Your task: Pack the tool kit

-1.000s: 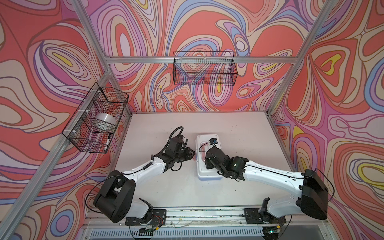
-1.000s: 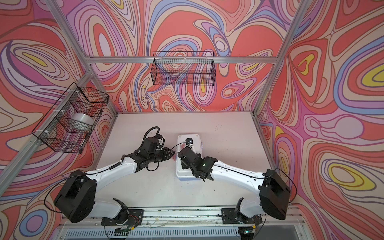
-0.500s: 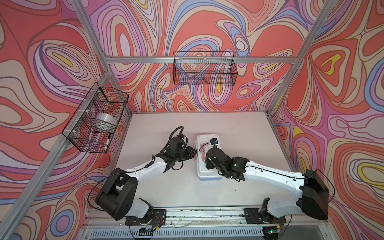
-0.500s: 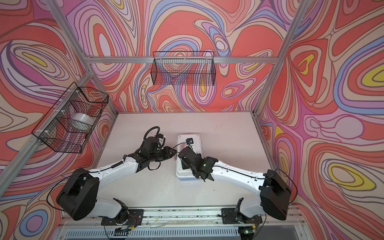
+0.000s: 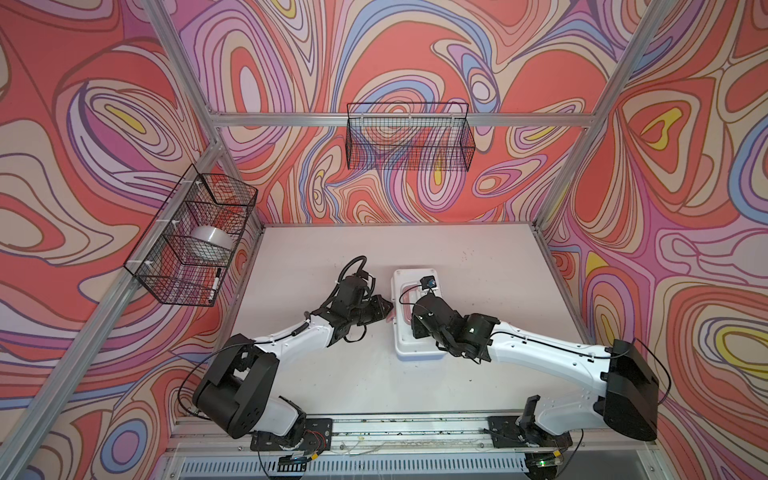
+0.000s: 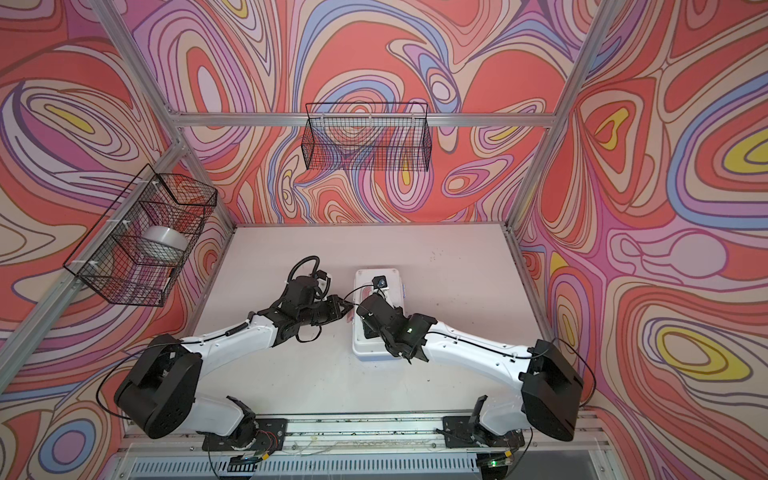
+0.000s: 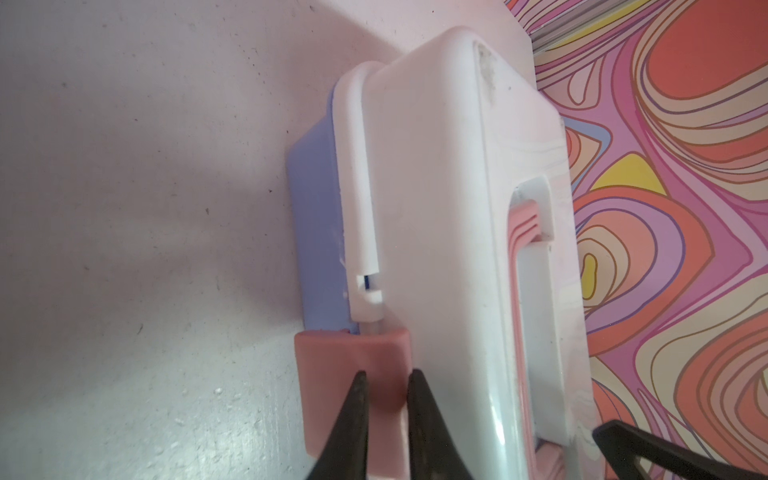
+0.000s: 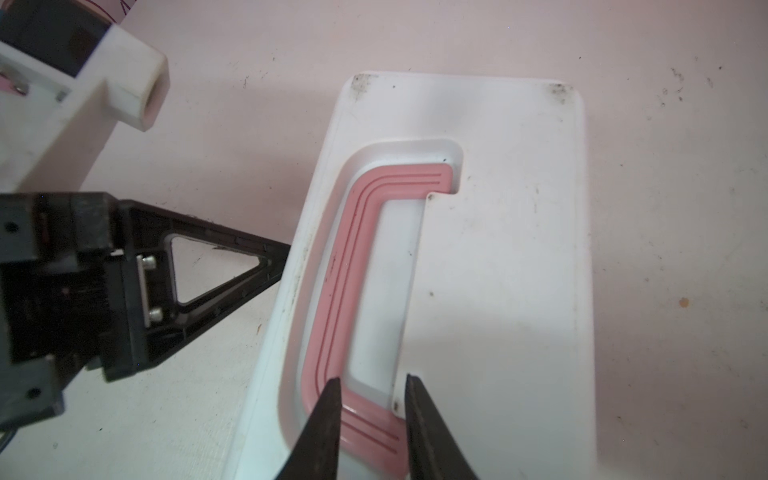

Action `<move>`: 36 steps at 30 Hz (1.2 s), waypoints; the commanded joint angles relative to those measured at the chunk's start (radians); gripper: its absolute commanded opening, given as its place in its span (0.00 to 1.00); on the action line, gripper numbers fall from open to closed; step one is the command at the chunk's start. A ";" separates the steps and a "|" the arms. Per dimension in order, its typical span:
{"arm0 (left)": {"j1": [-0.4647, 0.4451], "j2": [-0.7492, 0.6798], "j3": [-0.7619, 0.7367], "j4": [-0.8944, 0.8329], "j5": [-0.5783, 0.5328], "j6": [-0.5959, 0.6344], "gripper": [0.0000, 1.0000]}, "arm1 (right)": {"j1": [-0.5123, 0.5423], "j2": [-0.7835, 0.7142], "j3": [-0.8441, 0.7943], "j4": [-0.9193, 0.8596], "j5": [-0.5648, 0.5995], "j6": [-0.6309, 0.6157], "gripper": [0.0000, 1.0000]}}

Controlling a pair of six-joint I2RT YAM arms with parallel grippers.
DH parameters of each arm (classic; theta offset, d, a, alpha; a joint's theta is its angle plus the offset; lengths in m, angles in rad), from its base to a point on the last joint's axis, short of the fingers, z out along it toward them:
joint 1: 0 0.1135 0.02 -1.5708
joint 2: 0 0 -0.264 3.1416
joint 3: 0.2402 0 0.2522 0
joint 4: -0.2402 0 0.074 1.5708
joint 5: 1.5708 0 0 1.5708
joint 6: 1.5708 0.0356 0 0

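Pincers first: the left pincer (image 5: 389, 308) has crept a bit closer to the side of the tool kit (image 5: 415, 350) than it was a second ago, while the right pincer (image 8: 372, 380) and the tool kit have stayed put. No loose tools show on the table (image 5: 374, 249), and the tool kit lies flat near the middle in both top views. Its white lid (image 8: 498, 270) is down over the blue bottom part (image 7: 316, 208), so the packing looks nearly done. The pink handle (image 8: 345, 291) lies flat in its dip in the lid. The right pincer's tips rest on the handle's end at the bottom of the right wrist view. They are a little apart and seem to hold nothing. Smallest is the pink latch (image 7: 330, 357), low in the left wrist view. The left pincer's tips are close together right at it. I cannot tell if they pinch it or just push. I think the latch is being snapped shut, which looks like the last job.
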 commanded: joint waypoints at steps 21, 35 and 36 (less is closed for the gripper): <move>-0.016 -0.015 -0.019 -0.046 -0.071 0.029 0.21 | -0.005 -0.058 -0.020 -0.011 0.009 0.009 0.27; -0.016 -0.006 -0.009 -0.093 -0.112 0.085 0.27 | -0.004 -0.044 -0.010 -0.024 0.017 0.013 0.27; -0.016 -0.014 -0.010 -0.093 -0.114 0.082 0.31 | -0.004 -0.044 -0.009 -0.023 0.018 0.013 0.27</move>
